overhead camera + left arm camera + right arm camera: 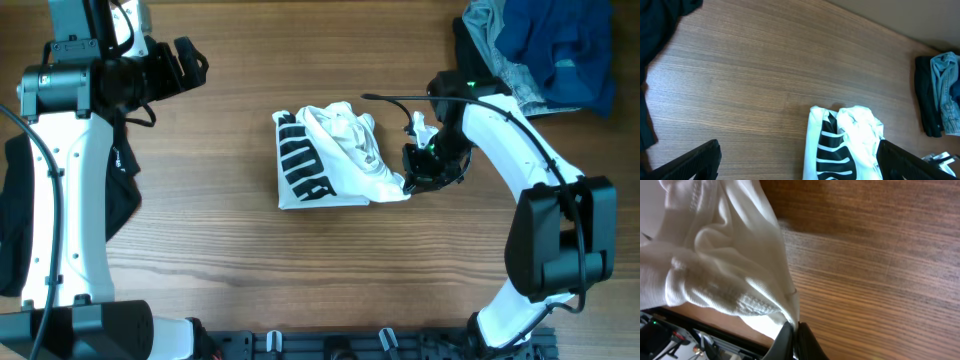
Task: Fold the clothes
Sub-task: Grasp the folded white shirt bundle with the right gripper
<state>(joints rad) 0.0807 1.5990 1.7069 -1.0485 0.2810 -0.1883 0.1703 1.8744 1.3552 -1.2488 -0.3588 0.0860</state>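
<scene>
The right tool point(794, 329) is pinched tight on an edge of the white T-shirt point(325, 160) (bunched on the tabletop point(230, 250)); the left tool point(196, 62) hangs spread wide.

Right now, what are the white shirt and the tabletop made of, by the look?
White T-shirt: thin knit, likely cotton, matte; ribbed seam and soft creases show in the right wrist view. Table: wood or wood-look laminate, satin; straight brown grain.

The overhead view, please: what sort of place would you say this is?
Probably a robot test bench for folding laundry: a wooden table flanked by a left arm and right arm, a white T-shirt crumpled at its middle, spare clothes heaped in one corner.
</scene>
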